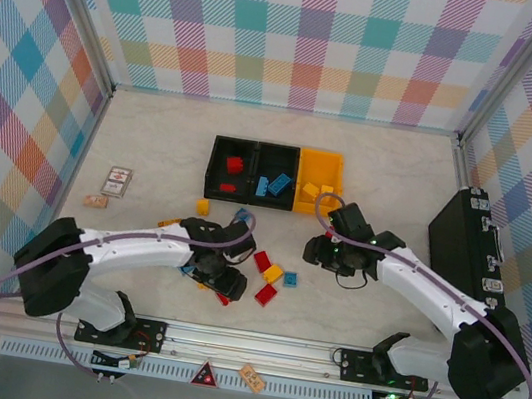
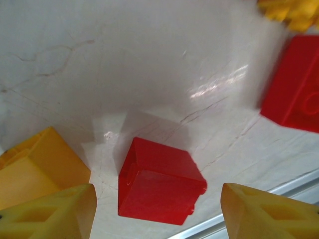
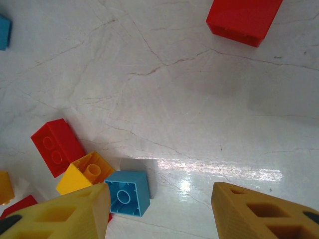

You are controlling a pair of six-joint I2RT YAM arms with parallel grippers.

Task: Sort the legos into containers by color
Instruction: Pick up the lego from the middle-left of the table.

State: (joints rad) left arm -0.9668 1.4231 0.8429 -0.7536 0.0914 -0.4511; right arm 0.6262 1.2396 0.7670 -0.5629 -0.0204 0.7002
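Red lego (image 2: 160, 184) lies on the bench (image 2: 149, 59) between the open jaws of my left pincer (image 2: 158, 201), ungripped; next: close, lift.

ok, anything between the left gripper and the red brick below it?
Nothing visible. In the left wrist view the red brick lies on bare table inside the open left gripper, with a gap on each side. A yellow brick sits close beside one finger and might get nudged.
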